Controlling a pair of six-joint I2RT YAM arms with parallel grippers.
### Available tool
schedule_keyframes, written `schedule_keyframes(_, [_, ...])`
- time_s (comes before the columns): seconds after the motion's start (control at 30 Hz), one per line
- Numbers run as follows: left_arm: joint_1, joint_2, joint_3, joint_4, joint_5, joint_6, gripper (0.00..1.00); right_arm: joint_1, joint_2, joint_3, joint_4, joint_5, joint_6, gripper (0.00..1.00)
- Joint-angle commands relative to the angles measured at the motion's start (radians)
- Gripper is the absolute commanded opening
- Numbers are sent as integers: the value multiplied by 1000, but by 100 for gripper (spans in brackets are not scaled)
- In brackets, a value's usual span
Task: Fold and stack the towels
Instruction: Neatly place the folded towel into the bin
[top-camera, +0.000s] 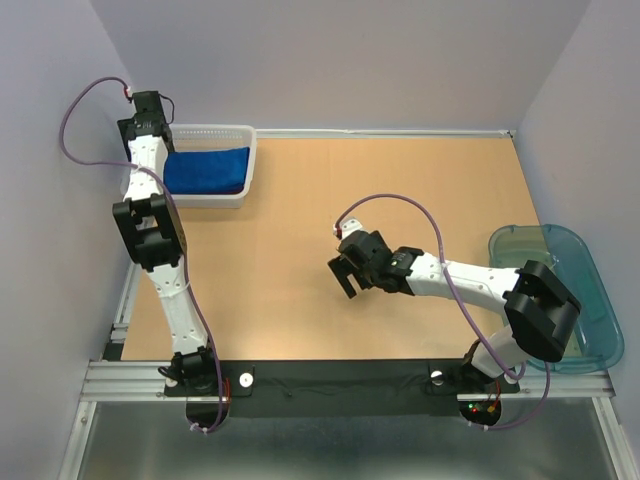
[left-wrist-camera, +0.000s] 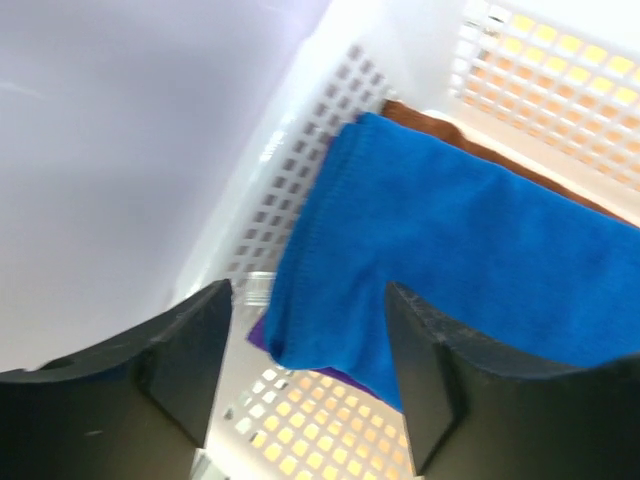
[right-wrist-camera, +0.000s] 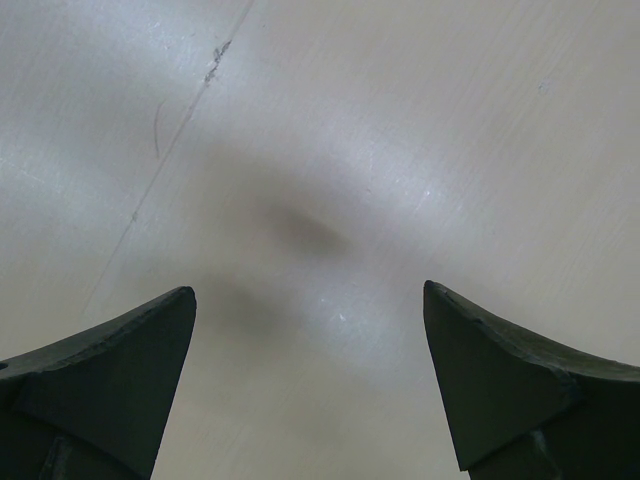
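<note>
Left gripper (left-wrist-camera: 305, 300): jaws stand apart and hold nothing. It is poised over the white basket (top-camera: 215, 130) at 10 o'clock on the worktop (top-camera: 400, 180), and a corner of the blue towel (top-camera: 207, 170) lies below the gap between the jaws.

Right gripper (right-wrist-camera: 310, 300): jaws wide, empty, hanging over bare worktop near the centre.

Location of task items: all the towels are inside the basket. The blue towel lies on top, folded. The left wrist view shows a sliver of the purple towel (left-wrist-camera: 258, 335) under its near corner and an edge of the rust-brown towel (left-wrist-camera: 425, 120) at its far side.

Step in hand, as judged: the stacking stage appears to be at its close, with the top towel placed and not gripped.

Next move calls for: lifting the left arm straight up, clear of the basket walls, without a finger snagging the blue corner. Whether the pile then needs squaring I cannot tell, as the lower two are mostly hidden.

Count:
- Towels: three, one of each colour.
- Baskets: one.
- Teal tray (top-camera: 590, 290): one, at 4 o'clock, overhanging the worktop edge.
- Grippers: two.
</note>
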Motion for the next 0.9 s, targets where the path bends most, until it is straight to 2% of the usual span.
schedule_keyframes(0.0, [16, -68, 98, -13, -97, -11, 75, -18, -17, 70, -12, 70, 23, 100])
schedule_keyframes(0.07, [16, -97, 86, -18, -45, -18, 77, -30, -24, 76, -26, 101, 52, 100])
schedule_keyframes(0.2, [2, -217, -70, -1, 110, -55, 77, -88, -45, 93, -46, 150, 92, 100])
schedule_keyframes(0.23, [-3, -278, -104, 3, 188, -104, 77, -126, -62, 100, -57, 170, 109, 100])
schedule_keyframes(0.3, [-18, -396, -233, 43, 257, -127, 77, -176, -88, 102, -66, 182, 126, 99])
schedule_keyframes(0.37, [-41, -488, -374, 103, 360, -149, 77, -261, -140, 97, -74, 190, 140, 99])
schedule_keyframes(0.4, [-52, -533, -374, 118, 374, -153, 78, -294, -158, 96, -77, 193, 145, 99])
schedule_keyframes(0.6, [-92, -918, -678, 183, 569, -192, 78, -551, -372, 93, -124, 187, 194, 100])
schedule_keyframes(0.67, [-119, -1016, -751, 222, 570, -196, 80, -608, -439, 91, -132, 195, 195, 100])
schedule_keyframes(0.73, [-164, -1181, -868, 256, 523, -195, 85, -612, -546, 91, -132, 213, 189, 100])
schedule_keyframes(0.8, [-253, -1322, -940, 255, 442, -183, 91, -610, -614, 93, -130, 230, 171, 100])
schedule_keyframes(0.87, [-305, -1409, -979, 237, 388, -170, 95, -612, -718, 83, -132, 215, 154, 100])
